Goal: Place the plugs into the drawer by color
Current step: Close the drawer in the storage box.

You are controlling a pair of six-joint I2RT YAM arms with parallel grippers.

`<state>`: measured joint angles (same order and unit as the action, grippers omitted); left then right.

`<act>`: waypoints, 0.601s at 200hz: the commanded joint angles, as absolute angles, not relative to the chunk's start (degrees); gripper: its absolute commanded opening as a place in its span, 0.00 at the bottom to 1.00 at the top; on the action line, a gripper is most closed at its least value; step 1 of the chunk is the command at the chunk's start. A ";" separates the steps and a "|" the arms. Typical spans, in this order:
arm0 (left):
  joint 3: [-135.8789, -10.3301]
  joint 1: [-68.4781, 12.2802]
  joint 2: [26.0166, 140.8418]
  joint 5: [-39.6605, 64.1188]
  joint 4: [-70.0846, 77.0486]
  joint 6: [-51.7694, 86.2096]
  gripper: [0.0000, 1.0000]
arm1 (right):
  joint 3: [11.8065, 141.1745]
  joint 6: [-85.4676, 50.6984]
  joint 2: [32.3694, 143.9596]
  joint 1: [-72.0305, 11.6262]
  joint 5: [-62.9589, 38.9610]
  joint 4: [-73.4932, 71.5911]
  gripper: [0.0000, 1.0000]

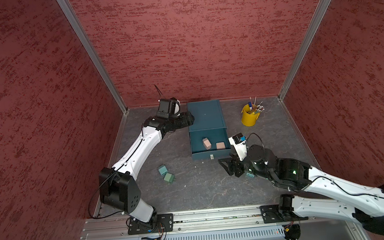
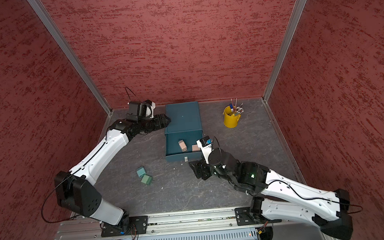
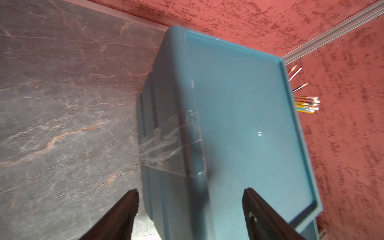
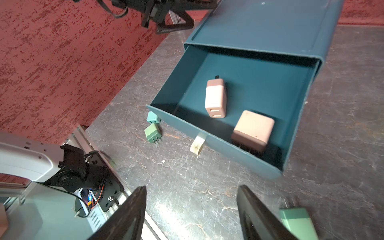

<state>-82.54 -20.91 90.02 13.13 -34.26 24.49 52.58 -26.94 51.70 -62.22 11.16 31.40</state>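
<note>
Mint plug (image 4: 295, 218) is being left just beside the right gripper (image 4: 191, 191), held wide and empty like the left gripper (image 3: 191, 191); pink plugs (image 4: 215, 97) are occupying the open drawer (image 4: 249, 162); colour-mixing is being risked by dropping mint there.

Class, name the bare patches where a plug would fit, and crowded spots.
Free: grey marbled table between the teal plug, the green plug and the right gripper; the open dark teal drawer's left part; between drawer and yellow bucket. Crowded: the drawer's right side, with two pink-tan plugs.
</note>
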 commanded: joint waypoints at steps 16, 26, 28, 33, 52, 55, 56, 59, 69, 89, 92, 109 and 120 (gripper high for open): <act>-81.18 -20.67 90.15 16.17 -30.67 26.87 0.83 | 50.30 -26.85 50.19 -62.85 7.30 29.99 0.71; -80.81 -20.63 90.48 16.27 -30.59 26.99 0.82 | 49.72 -26.97 50.07 -62.86 7.08 29.75 0.71; -80.72 -20.63 90.56 16.26 -30.63 27.01 0.82 | 49.61 -26.98 50.05 -62.89 7.18 29.72 0.71; -80.53 -20.52 90.57 16.27 -30.64 26.98 0.82 | 49.30 -27.03 49.99 -62.93 7.24 29.56 0.71; -79.93 -20.39 90.52 15.96 -31.03 26.98 0.80 | 48.49 -27.31 50.00 -62.93 7.18 28.96 0.71; -79.85 -20.35 90.48 15.93 -31.07 26.91 0.80 | 48.36 -27.42 49.96 -62.93 7.17 28.75 0.71; -79.87 -20.32 90.50 15.92 -31.14 26.90 0.80 | 48.35 -27.42 49.99 -62.93 7.14 28.65 0.71; -79.87 -20.34 90.49 15.78 -31.24 26.85 0.80 | 48.23 -27.49 50.03 -62.95 7.05 28.50 0.71; -79.74 -20.29 90.42 15.46 -31.72 26.55 0.79 | 47.88 -27.63 50.22 -63.01 7.03 27.89 0.71; -79.82 -20.26 90.44 14.82 -32.91 25.86 0.78 | 47.39 -28.14 51.21 -63.09 7.22 26.76 0.71; -79.81 -20.25 90.51 14.73 -33.14 25.74 0.79 | 47.38 -28.19 51.36 -63.10 7.35 26.63 0.71; -79.64 -20.22 90.54 14.49 -33.82 25.37 0.78 | 47.22 -29.01 52.61 -63.28 9.15 25.96 0.72; -79.16 -20.29 90.48 14.29 -33.94 25.18 0.77 | 47.24 -29.69 53.34 -63.50 10.92 25.85 0.73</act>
<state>-80.05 -20.51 90.06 14.92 -32.73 26.46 47.92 -28.08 52.05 -62.46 8.19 28.58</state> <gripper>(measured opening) 0.777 0.721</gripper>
